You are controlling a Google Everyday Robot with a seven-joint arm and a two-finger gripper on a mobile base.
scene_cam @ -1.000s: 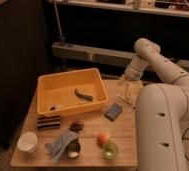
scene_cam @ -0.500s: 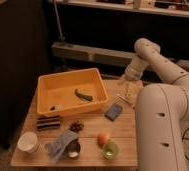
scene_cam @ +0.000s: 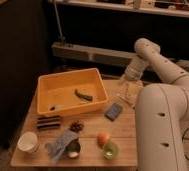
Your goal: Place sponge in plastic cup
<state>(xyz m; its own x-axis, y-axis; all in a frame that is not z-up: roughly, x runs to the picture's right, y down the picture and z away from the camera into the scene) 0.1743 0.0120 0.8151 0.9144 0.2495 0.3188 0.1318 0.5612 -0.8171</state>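
The sponge is a small blue-grey block lying flat on the wooden table, right of the yellow bin. My gripper hangs below the white arm at the table's far right edge, just behind and to the right of the sponge and apart from it. A pale translucent shape around the gripper looks like a clear plastic cup; I cannot tell the two apart. A small green cup stands at the front edge.
A yellow bin holding a dark green item fills the table's back left. Along the front are a white bowl, a blue-grey cloth, an orange fruit, a dark striped pack and a brown snack. The robot's white body stands right of the table.
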